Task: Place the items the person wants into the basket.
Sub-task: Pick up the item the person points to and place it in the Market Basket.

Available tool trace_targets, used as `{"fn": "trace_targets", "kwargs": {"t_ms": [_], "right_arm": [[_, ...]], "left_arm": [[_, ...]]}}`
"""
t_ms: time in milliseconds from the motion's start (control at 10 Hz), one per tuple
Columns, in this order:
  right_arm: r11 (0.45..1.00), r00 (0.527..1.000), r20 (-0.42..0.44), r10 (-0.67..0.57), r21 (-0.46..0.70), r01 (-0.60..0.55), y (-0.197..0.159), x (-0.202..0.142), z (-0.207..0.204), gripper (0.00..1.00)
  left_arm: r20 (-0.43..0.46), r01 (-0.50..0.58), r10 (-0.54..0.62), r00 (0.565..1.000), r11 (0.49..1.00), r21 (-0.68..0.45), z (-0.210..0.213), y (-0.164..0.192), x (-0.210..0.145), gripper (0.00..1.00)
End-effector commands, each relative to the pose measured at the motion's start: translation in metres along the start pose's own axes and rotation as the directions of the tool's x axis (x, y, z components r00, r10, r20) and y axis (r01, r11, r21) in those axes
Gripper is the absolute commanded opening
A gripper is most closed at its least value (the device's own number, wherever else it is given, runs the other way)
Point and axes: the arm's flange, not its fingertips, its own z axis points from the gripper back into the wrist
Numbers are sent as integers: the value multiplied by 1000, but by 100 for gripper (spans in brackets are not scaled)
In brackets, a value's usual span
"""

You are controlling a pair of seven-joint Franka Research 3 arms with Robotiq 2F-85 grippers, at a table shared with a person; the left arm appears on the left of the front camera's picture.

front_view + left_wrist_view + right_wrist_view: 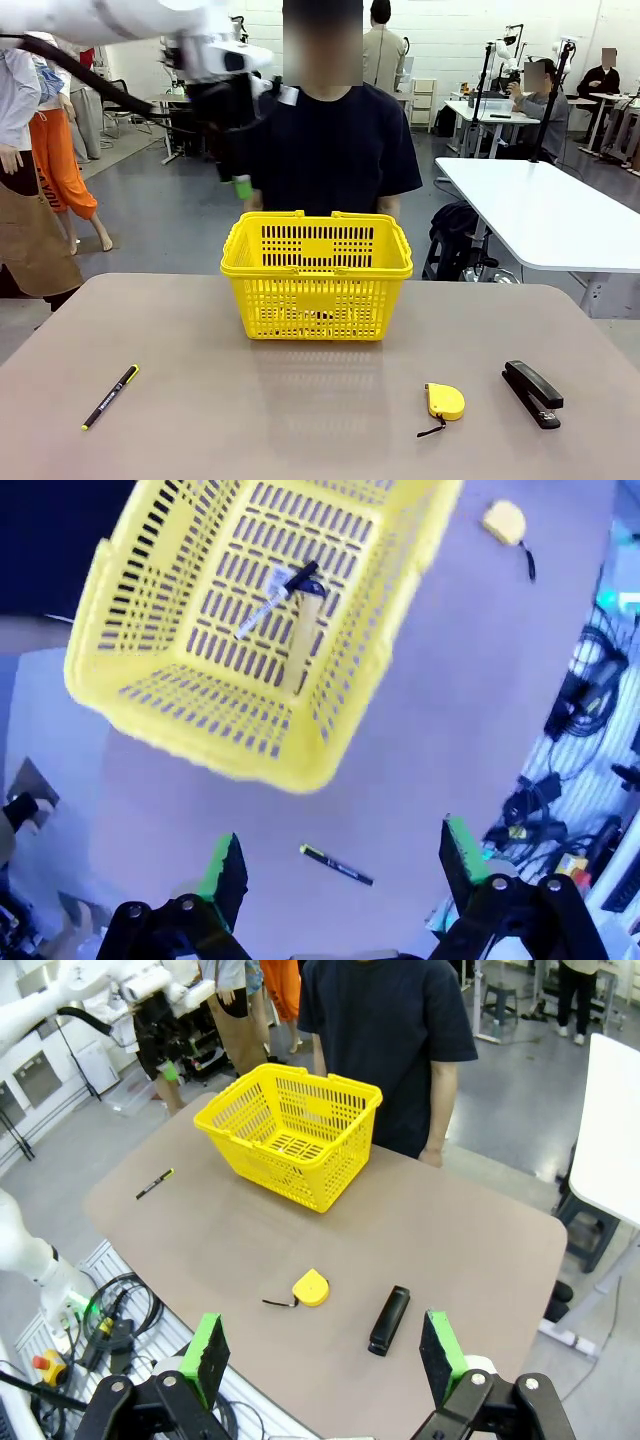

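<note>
- Grey-floored workshop, white benches and a few people far behind. Up front, a beige round-cornered table (pixel 200 430) runs from the robot's side to a person in a plain dark navy short-sleeved T-shirt (pixel 335 150), who stands at its far edge with arms down.
- A bright yellow plastic shopping basket with lattice sides (pixel 315 262) sits at the far middle of the table, just in front of the person, its handles folded down on the rim.
- Two items lie close together on the basket's floor: a white marker with a black cap (pixel 268 602) and a yellow-and-black utility knife (pixel 303 635). The marker's capped end is right at one end of the knife, though whether they touch cannot be told.
- A thin black pen with yellow ends (pixel 110 397) lies on the bare table at the robot's near left, well apart from the basket.
- The left gripper (pixel 343 855) hangs high in the air over the left part of the table, left of the basket. Its green-padded fingers (pixel 225 865) are spread wide with nothing between them, and its wrist camera looks down on the basket and the pen.
- The right gripper (pixel 323 1360) hovers high over the robot's own edge of the table, jaws wide apart and carrying nothing.
- A small yellow tape measure (pixel 444 401) and a black stapler (pixel 532 393) rest at the near right, near each other but apart.
</note>
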Motion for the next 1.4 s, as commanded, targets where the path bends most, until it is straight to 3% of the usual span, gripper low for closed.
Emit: {"fn": "trace_targets", "kwargs": {"t_ms": [0,200,400,600,700,1300], "right_arm": [[1000,1000,-15,-9,-5,9,0,0,-1,100],[1000,1000,-15,-9,-5,9,0,0,-1,100],[1000,1000,-15,-9,-5,9,0,0,-1,100],[1000,1000,-15,-9,-5,9,0,0,-1,100],[1000,1000,-15,-9,-5,9,0,0,-1,100],[1000,1000,-15,-9,-5,9,0,0,-1,100]], "left_arm": [[91,-11,10,996,1000,11,-20,-9,-67,100],[134,-34,35,990,999,-7,-24,-2,-116,100],[140,-42,41,989,999,2,-31,-7,-138,100],[45,-49,50,998,999,-16,-38,5,-120,100],[107,-64,65,992,998,-10,-30,2,-140,100],[107,-64,65,992,998,-10,-30,2,-140,100]]}}
